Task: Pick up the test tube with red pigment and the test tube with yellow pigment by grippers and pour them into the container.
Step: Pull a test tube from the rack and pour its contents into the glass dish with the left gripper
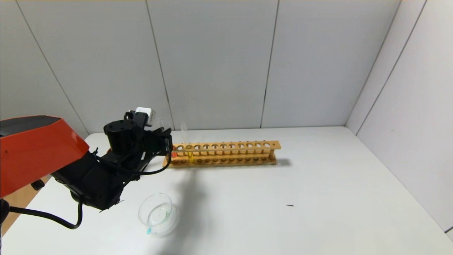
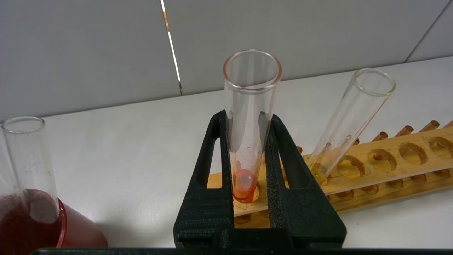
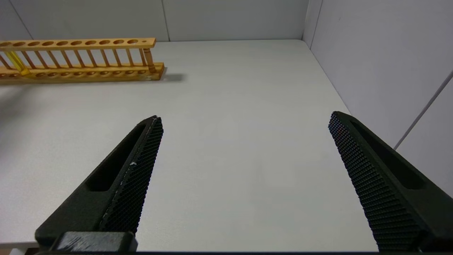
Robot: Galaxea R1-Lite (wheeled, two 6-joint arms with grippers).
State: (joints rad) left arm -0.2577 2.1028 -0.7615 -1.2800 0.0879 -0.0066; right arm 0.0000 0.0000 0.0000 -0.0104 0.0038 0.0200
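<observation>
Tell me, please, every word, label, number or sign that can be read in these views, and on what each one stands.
None: no readable text in any view.
The wooden rack, the test tube with red pigment, the test tube with yellow pigment and the container show no lettering.
The teal mark at the container's rim is only a coloured spot.

Glossy clear glass tube (image 2: 250, 117) — varnished wooden rack (image 2: 385, 166) — matt, rough-textured end effector pads (image 3: 138, 184).
</observation>
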